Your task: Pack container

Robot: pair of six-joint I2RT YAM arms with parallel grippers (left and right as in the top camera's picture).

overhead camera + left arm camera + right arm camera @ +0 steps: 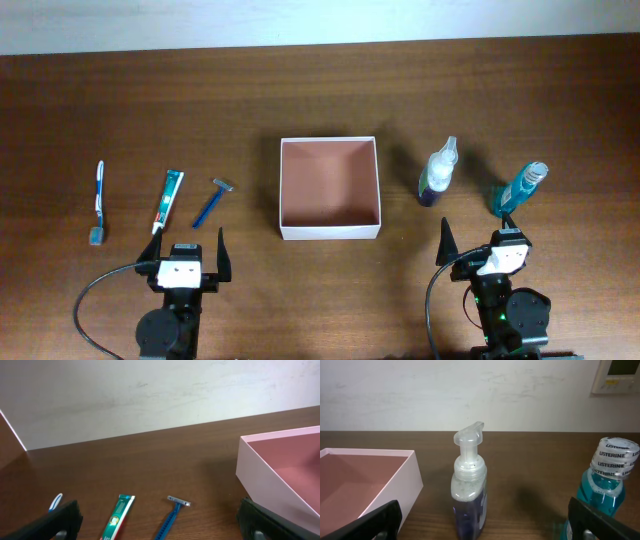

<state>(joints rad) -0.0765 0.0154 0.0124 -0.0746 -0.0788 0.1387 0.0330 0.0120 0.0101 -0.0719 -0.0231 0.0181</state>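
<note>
The container (330,231), a square shallow box with white walls and a reddish-brown inside, stands empty at the table's middle; it also shows in the left wrist view (260,467) and the right wrist view (395,487). Left of it lie a toothbrush (98,203), a toothpaste tube (167,200) and a blue razor (212,201). Right of it stand a purple pump soap bottle (438,173) and a blue mouthwash bottle (520,188). My left gripper (187,246) is open and empty, near the front edge below the razor (172,515). My right gripper (480,242) is open and empty, in front of the soap bottle (469,492).
The wooden table's far edge meets a pale wall (150,395). The mouthwash bottle (605,490) stands close by my right gripper's right finger. The toothpaste tube (117,516) lies just ahead of my left gripper's left finger.
</note>
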